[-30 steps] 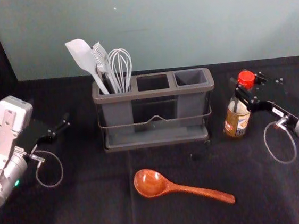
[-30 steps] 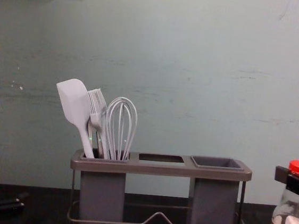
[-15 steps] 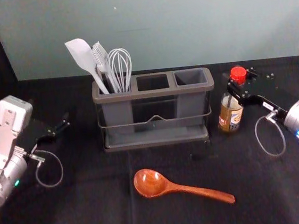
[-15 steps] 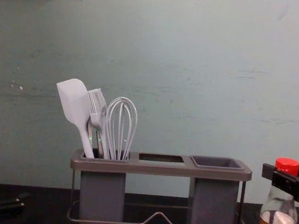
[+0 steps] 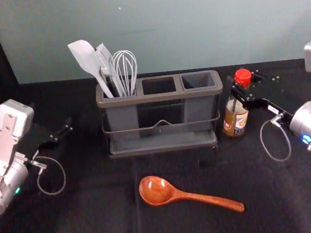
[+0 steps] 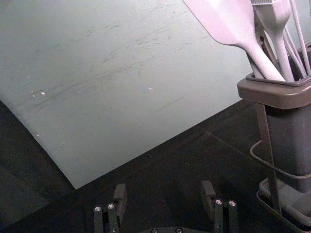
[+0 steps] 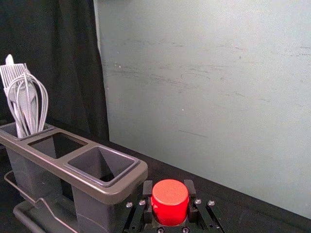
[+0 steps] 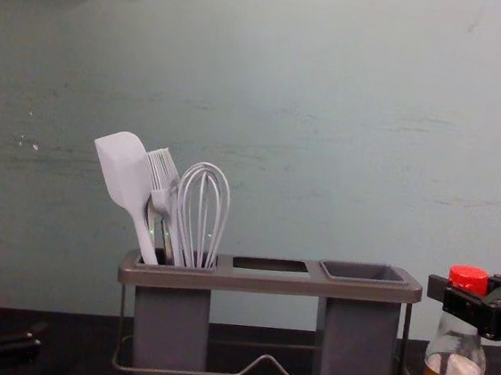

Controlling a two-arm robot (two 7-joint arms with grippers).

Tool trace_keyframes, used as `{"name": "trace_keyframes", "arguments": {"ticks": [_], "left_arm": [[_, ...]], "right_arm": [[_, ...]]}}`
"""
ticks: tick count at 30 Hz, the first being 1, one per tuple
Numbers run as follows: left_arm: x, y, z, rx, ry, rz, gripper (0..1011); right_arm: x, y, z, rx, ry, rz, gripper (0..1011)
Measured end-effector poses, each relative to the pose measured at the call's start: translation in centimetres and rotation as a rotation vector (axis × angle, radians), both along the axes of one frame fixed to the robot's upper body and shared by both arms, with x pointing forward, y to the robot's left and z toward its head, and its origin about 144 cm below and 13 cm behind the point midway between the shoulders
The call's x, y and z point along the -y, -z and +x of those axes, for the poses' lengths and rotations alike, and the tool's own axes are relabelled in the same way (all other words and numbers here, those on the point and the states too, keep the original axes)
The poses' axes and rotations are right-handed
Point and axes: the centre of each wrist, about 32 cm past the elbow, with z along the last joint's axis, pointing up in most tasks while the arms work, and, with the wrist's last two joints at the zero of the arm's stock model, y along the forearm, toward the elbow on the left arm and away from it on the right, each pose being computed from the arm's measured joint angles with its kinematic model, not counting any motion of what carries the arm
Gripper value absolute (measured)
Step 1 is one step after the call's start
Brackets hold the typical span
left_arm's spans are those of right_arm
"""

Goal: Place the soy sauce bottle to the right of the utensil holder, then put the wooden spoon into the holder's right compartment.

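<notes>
Just right of the utensil holder [image 5: 159, 98], near its end, the soy sauce bottle [image 5: 236, 120] stands upright in the right gripper [image 7: 168, 194], whose fingers pinch it around the neck, just under the red cap. That arm reaches in from the holder's outer right, crosswise to the bottle's vertical axis, so the coming move is probably to settle the base squarely beside the holder and let go; whether it touches down already, I cannot tell. The wooden spoon [image 5: 158, 191] lies in front of the holder, and the left gripper [image 6: 164, 190] idles left of it, fingers spread.
</notes>
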Motion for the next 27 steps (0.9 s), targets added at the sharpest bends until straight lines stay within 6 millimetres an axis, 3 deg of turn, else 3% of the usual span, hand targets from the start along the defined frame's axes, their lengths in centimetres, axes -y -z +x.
{"name": "trace_keyframes", "arguments": {"ticks": [5,16,24,27], "left_arm": [[0.0,0.0,0.0,0.000,0.000,0.000,1005],[0.0,0.0,0.0,0.000,0.000,0.000,1005],[0.0,0.0,0.0,0.000,0.000,0.000,1005],[0.0,0.0,0.0,0.000,0.000,0.000,1005]], "right_arm": [[0.0,0.2,0.0,0.003,0.002,0.008,418],[0.4,-0.7,-0.7,0.022,0.019,0.019,751],[1.2,-2.1,-3.1,0.026,0.039,0.034,1000],[1.2,-2.3,-3.7,0.016,0.030,0.020,1003]]}}
